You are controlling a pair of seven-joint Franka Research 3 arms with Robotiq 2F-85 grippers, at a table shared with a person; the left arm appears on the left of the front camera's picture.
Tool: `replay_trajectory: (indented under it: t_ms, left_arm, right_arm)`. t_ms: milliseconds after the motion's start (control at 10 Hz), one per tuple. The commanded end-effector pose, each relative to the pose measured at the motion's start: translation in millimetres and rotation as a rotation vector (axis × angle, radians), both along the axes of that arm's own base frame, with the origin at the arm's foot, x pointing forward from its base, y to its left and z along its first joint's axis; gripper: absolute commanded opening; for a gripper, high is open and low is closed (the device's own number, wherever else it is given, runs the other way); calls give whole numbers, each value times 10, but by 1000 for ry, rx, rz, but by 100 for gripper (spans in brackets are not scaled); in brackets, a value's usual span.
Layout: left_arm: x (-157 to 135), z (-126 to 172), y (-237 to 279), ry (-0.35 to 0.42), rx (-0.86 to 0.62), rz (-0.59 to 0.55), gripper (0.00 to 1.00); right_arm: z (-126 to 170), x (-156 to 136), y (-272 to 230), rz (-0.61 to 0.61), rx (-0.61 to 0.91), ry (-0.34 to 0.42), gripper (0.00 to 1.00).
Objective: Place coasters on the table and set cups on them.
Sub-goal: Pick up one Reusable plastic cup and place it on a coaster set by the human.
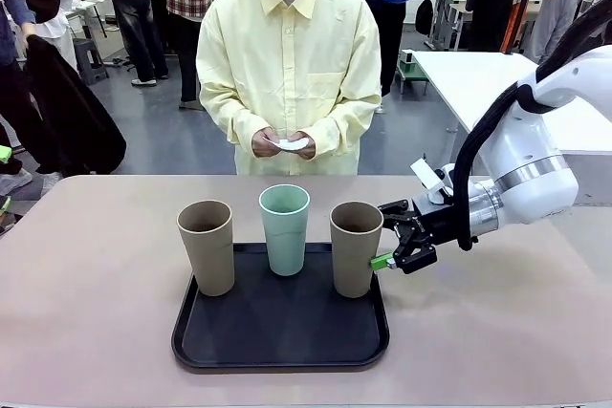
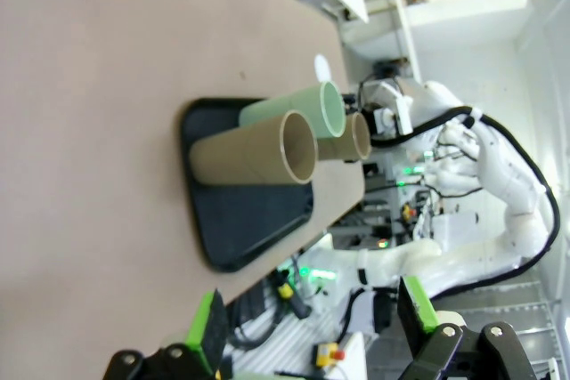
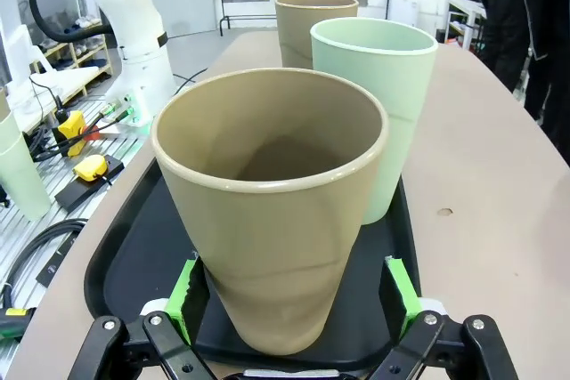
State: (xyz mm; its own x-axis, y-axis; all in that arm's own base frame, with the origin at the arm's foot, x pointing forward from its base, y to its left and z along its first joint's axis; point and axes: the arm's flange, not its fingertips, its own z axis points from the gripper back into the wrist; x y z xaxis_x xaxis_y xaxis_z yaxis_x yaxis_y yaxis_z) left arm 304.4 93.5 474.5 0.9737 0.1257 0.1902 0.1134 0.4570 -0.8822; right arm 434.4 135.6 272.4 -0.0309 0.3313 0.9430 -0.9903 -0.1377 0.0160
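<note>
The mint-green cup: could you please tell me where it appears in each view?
Front view: mint-green cup at centre, between the taupe cups.
Left wrist view: mint-green cup at upper centre, sideways in the picture, behind a taupe cup.
Right wrist view: mint-green cup at upper right, behind the nearest taupe cup.
Shared landmark: the black tray under all three cups.

cups (image 1: pixel 285 226): 2 taupe-brown, 1 mint-green
tray (image 1: pixel 277 336): black
table (image 1: pixel 86 303): beige-pink
coasters (image 1: pixel 292 143): white
shirt (image 1: pixel 287 64): pale yellow
right gripper (image 1: pixel 384 234): black, green pads
</note>
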Motion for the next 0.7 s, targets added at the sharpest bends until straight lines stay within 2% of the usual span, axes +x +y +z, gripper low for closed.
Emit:
replay_trajectory:
  t_ms: [0, 600]
  left_arm:
    - [-3, 5, 2, -16, -16, -3, 100]
    - [-3, 5, 2, -16, -16, -3, 100]
  right_arm:
    - [-40, 59, 80, 13, 12, -7, 100]
    - [-184, 105, 302, 66, -27, 45, 100]
